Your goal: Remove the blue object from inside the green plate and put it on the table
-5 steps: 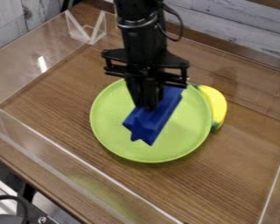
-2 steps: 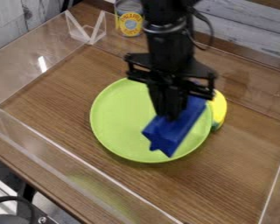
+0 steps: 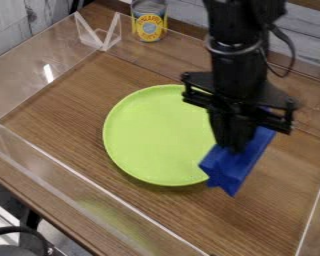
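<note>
A brown wood-grain table (image 3: pixel 69 120) is seen, bordered by clear acrylic walls (image 3: pixel 23 185) on the near and left sides. Beyond the far edge of the table, behind the large round lime-green plate (image 3: pixel 149 135), a pale surface is visible, on which a small tin can (image 3: pixel 148 22) with a yellow label is stood; the writing on that label is too small to be read. A clear angled acrylic stand (image 3: pixel 96 35) is set to the left of the can, also behind the plate. No other writing can be made out.

The plate is laid flat near the middle of the table, and its inside is shown bare. The royal-blue rectangular block (image 3: pixel 239 165) is held just off the plate's right rim, its lower end overlapping that rim at the near right. Its long axis is tilted, running from upper right down to lower left, so that the lower end is pointed toward the near edge of the plate.

The black gripper (image 3: pixel 238 140) is pointed steeply downward from the right of the plate, and its jaws are drawn narrow and clamped on the upper part of the blue block.
</note>
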Motion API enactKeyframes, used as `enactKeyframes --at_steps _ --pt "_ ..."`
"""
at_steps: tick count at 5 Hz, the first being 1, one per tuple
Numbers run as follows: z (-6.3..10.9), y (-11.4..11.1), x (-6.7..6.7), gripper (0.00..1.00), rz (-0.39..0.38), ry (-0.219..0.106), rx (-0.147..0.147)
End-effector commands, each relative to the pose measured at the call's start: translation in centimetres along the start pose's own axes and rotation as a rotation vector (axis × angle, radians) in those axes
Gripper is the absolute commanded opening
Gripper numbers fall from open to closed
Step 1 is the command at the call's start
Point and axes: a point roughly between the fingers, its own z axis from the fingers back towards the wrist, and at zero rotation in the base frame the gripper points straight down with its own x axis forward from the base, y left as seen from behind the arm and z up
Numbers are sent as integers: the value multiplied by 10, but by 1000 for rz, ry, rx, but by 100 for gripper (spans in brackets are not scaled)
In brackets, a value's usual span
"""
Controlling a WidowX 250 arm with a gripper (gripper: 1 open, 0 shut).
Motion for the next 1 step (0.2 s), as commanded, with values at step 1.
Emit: enactKeyframes --at_steps 1 --pt "3 -19 6 0 -10 -50 -25"
